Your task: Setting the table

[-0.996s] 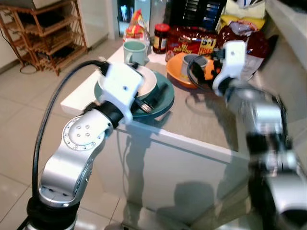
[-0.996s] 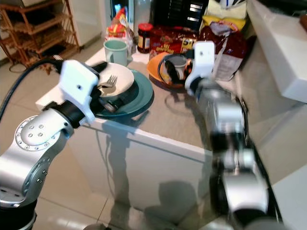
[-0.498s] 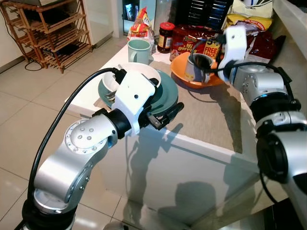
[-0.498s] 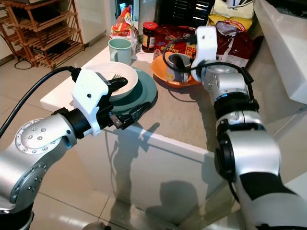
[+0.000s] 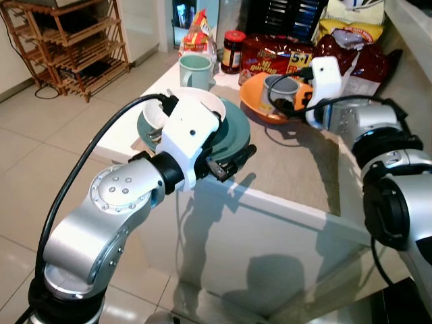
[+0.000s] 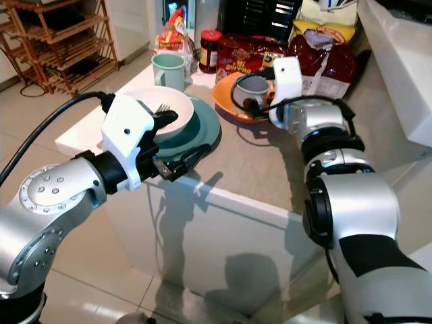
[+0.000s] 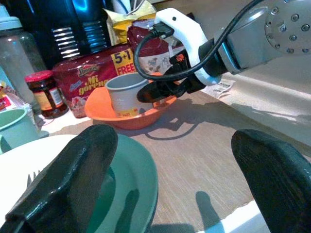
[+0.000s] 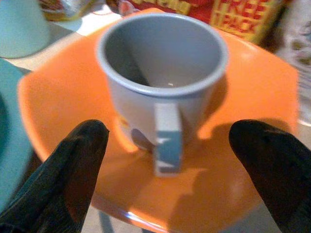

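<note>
A white bowl (image 5: pixel 210 102) with a fork (image 6: pixel 160 108) in it sits on a teal plate (image 5: pixel 235 132) near the counter's front edge. My left gripper (image 5: pixel 233 162) hovers at the plate's near rim; in the left wrist view its fingers (image 7: pixel 73 179) stand wide open, holding nothing. A grey mug (image 5: pixel 280 86) stands upright in an orange bowl (image 5: pixel 258 108) further back. My right gripper (image 8: pixel 170 141) is open just in front of the mug (image 8: pixel 165 63), its fingertips on either side of the handle and apart from it.
A pale green mug (image 5: pixel 194 71), a red-lidded jar (image 5: pixel 234 50) and red snack packets (image 5: pixel 280 57) crowd the back of the counter (image 5: pixel 297 169). A wooden rack (image 5: pixel 67 40) stands on the tiled floor at far left. Bare counter lies right of the plate.
The camera view has shifted and steadied. My left gripper shifted slightly at the plate's near rim. The right wrist sank lower beside the grey mug.
</note>
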